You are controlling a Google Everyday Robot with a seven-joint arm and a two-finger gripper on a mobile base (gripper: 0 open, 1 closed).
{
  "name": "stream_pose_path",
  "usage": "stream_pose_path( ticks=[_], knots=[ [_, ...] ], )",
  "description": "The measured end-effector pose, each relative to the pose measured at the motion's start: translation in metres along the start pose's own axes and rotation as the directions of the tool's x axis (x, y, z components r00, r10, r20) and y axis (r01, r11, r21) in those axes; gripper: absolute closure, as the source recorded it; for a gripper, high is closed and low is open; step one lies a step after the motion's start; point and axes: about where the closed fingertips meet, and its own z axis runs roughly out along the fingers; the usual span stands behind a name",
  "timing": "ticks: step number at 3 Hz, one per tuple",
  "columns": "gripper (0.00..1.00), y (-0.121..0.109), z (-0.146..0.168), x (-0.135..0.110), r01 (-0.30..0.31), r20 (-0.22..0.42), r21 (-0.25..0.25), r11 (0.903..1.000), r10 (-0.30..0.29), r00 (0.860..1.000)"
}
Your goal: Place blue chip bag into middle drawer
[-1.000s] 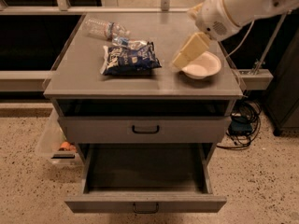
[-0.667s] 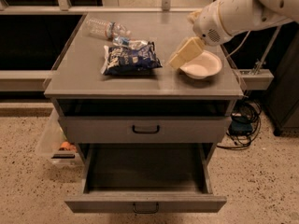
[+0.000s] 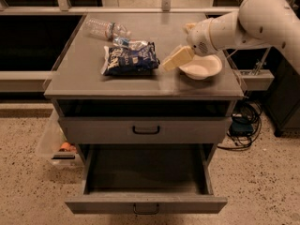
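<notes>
The blue chip bag [image 3: 129, 60] lies flat on the grey cabinet top [image 3: 140, 86], left of centre. My gripper [image 3: 176, 59], cream-coloured on a white arm reaching in from the right, hovers just right of the bag, between it and the white bowl [image 3: 202, 67]. It holds nothing that I can see. The middle drawer [image 3: 145, 203] is the lower handled drawer. It is pulled out wide, and its grey inside shows nothing in it.
A clear plastic bottle [image 3: 105, 29] lies at the back left of the top, with a small silvery wrapper [image 3: 129, 42] behind the bag. The upper handled drawer [image 3: 146, 130] is closed. A plastic bin [image 3: 56, 146] stands left of the cabinet and cables [image 3: 243, 125] lie to its right.
My gripper has moved left and slightly down, from over the bowl's edge toward the chip bag. The bag, the bowl and the drawers have not moved.
</notes>
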Motion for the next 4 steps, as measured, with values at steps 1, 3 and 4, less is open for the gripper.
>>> stream_pose_path(
  ticks=[1, 3, 4],
  knots=[
    [0.00, -0.007, 0.028, 0.009, -0.042, 0.042, -0.018, 0.9989, 0.043, 0.998],
    [0.00, -0.011, 0.069, 0.015, -0.095, 0.083, -0.069, 0.9931, 0.101, 0.991],
    [0.00, -0.013, 0.078, 0.015, -0.118, 0.091, -0.075, 0.9902, 0.124, 0.988]
  ],
)
